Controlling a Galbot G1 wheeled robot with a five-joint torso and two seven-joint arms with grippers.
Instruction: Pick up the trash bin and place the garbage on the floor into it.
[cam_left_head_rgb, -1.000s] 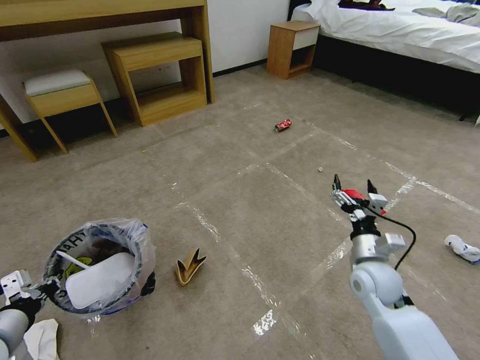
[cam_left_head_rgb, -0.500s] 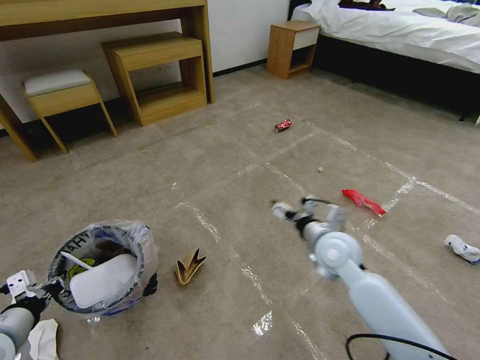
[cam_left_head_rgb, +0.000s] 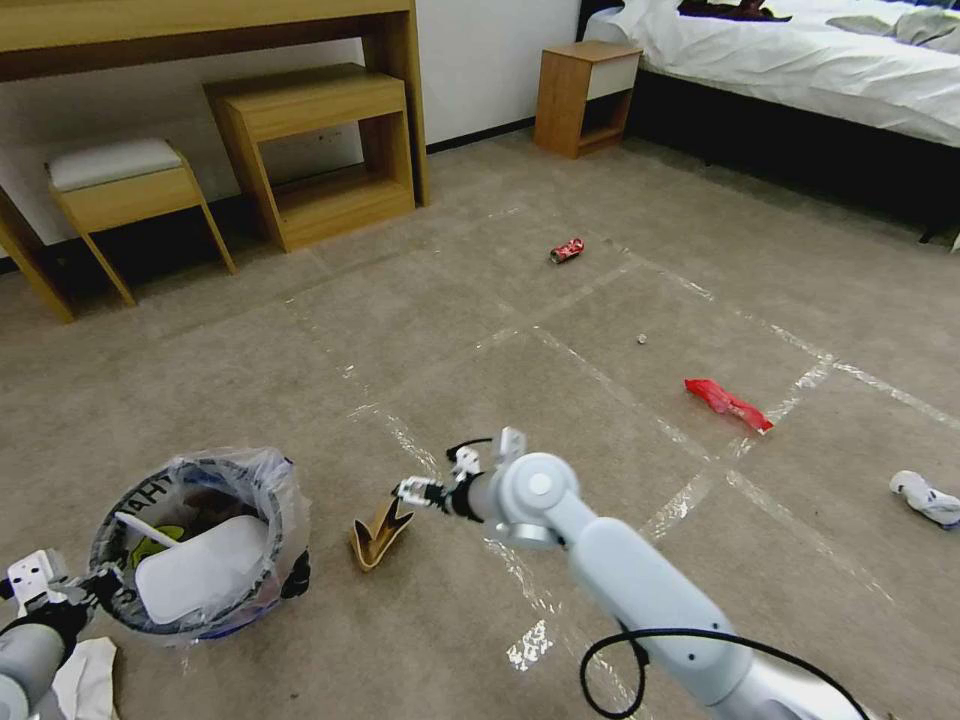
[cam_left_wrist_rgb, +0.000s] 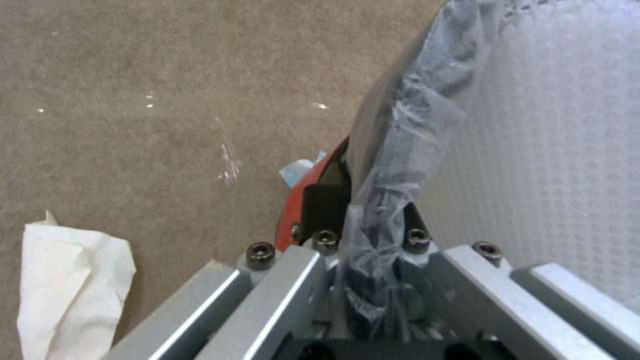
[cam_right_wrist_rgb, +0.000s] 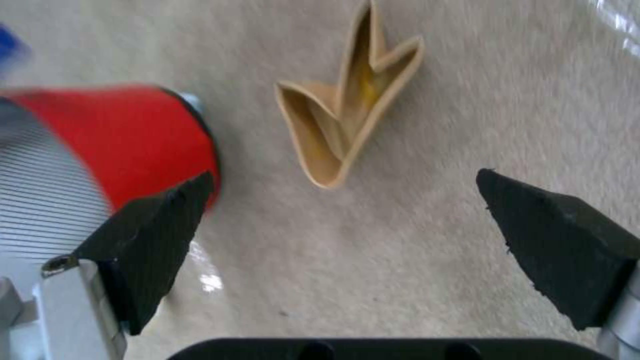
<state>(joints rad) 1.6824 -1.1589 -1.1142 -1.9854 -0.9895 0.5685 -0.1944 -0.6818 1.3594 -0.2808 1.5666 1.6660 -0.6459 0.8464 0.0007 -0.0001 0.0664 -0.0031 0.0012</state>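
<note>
I see one trash bin (cam_left_head_rgb: 195, 545) on the floor (cam_left_head_rgb: 480, 330) at the near left. It is round, with a black rim, a red side and a crinkly clear bag (cam_left_wrist_rgb: 400, 150) over the edge. Inside it lies one flat white slipper (cam_left_head_rgb: 200, 570) with a bumpy dotted sole, and one thin white stick (cam_left_head_rgb: 145, 524).

My left gripper (cam_left_head_rgb: 75, 585) is at the near left edge of the bin. Its fingers are clamped on the rim, with the plastic bag pinched between them.

My right gripper (cam_left_head_rgb: 415, 491) reaches across to the left and hovers just above one torn tan paper carton (cam_left_head_rgb: 378, 532). The carton is folded, pointy like a little crown, and lies just right of the bin. In the right wrist view the two black wedge fingers (cam_right_wrist_rgb: 157, 235) are wide apart, with nothing between them but carpet and the carton (cam_right_wrist_rgb: 347, 120) beyond.

I count more litter on the floor: one crushed red can (cam_left_head_rgb: 566, 250) far away, one long red wrapper (cam_left_head_rgb: 727, 402) to the right, one crumpled white tissue (cam_left_head_rgb: 925, 497) at the far right edge, and one soft white tissue (cam_left_head_rgb: 85, 675) near the left gripper. One tiny speck (cam_left_head_rgb: 641, 339) lies between can and wrapper.

The carpet is short and grey-beige, crossed by shiny tape strips (cam_left_head_rgb: 600, 375) in a grid.
</note>
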